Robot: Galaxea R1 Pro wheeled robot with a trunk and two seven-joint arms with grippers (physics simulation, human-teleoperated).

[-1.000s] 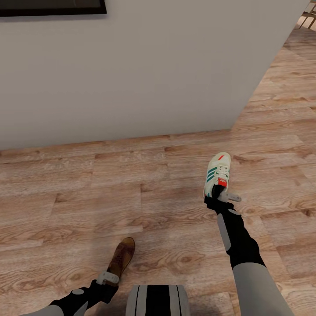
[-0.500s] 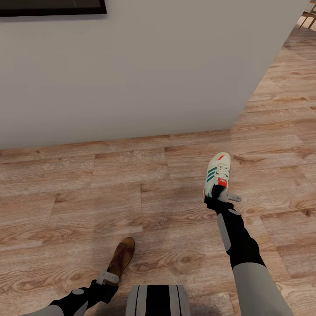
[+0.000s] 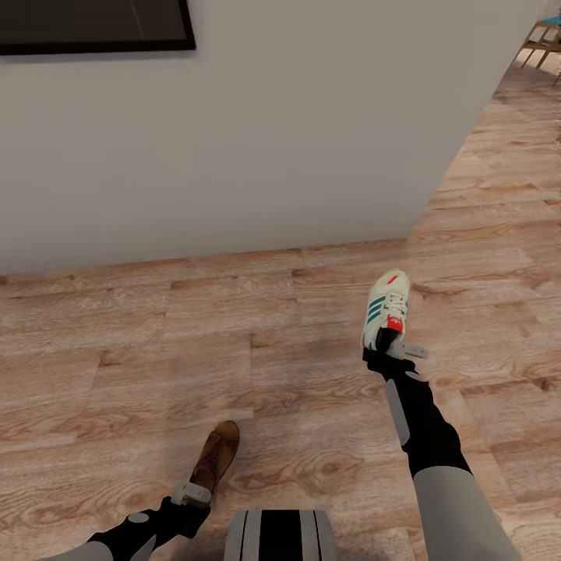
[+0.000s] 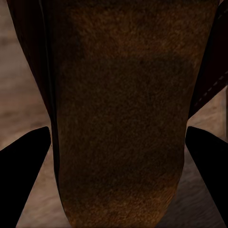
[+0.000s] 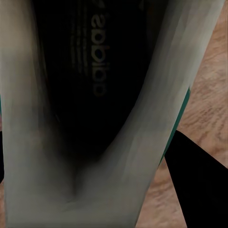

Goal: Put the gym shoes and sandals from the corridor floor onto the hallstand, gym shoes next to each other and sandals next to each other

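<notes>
My right gripper (image 3: pixel 387 341) is shut on the heel of a white gym shoe (image 3: pixel 386 308) with green stripes and a red patch, held above the corridor floor (image 3: pixel 234 335), toe pointing away from me. In the right wrist view the gym shoe's dark inside and pale rim (image 5: pixel 142 156) sit between the dark fingers (image 5: pixel 199 180). My left gripper (image 3: pixel 196 491) is shut on the heel of a brown sandal (image 3: pixel 217 456) low at the left. The sandal's brown leather (image 4: pixel 118 118) is wedged between the fingertips (image 4: pixel 21 166) in the left wrist view. The hallstand is out of view.
A plain grey-white wall (image 3: pixel 257 132) runs across the view ahead, ending at a corner on the right. A dark framed panel (image 3: pixel 93 27) hangs at its top left. Wooden chair legs (image 3: pixel 538 47) stand far right, where the floor continues past the corner.
The whole view has tilted slightly up and shifted, showing more of the dark panel and the chair legs. Both arms and their shoes hold the same pose.
</notes>
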